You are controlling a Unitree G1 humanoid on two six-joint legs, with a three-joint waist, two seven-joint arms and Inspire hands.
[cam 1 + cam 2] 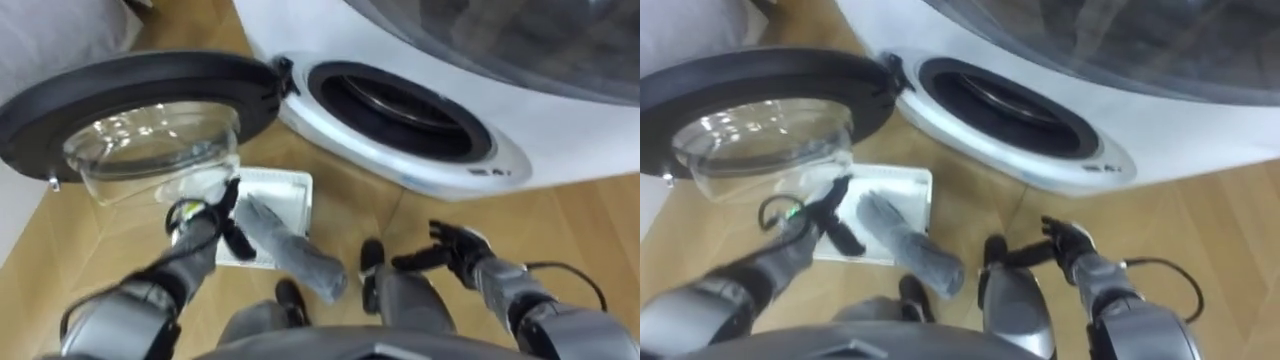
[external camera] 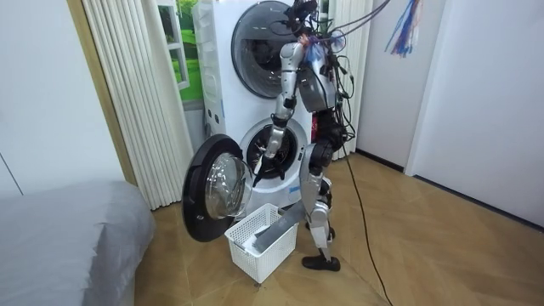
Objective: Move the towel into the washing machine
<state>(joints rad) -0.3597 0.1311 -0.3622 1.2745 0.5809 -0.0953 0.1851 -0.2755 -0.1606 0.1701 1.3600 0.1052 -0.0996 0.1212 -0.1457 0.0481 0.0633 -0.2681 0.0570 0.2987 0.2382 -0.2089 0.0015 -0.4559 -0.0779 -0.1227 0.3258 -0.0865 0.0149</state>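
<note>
**laundrybot_fan:** So where's the towel right now? Is it in the washing machine yet?

**g1_watcher:** Nope, not yet. Looking down from the head, the grey towel is a bit below centre, around 6 to 7 o'clock. It's bunched into a long roll and lies across the near rim of the white basket, with one end inside and the other hanging over the wooden floor. The room view shows the same thing, with the basket on the floor right in front of the machine.

**laundrybot_fan:** And the hands?

**g1_watcher:** The left robot hand is at about 8 o'clock, fingers spread wide and fairly straight. It's just beside the basket end of the towel, but I can't tell if it's actually touching. It isn't closed round it though. The right robot hand is over at 4 o'clock above bare floor, well away from the towel. Its fingers are loose and relaxed, thumb sticking out, holding nothing.

**laundrybot_fan:** Is the machine open?

**g1_watcher:** Yep. The door is swung wide open at 10 o'clock, dark ring with the clear glass bowl facing sideways. The drum opening sits at 1 o'clock. The robot stands upright right in front of it, and there's a grey bed at the room view's lower left.
</note>
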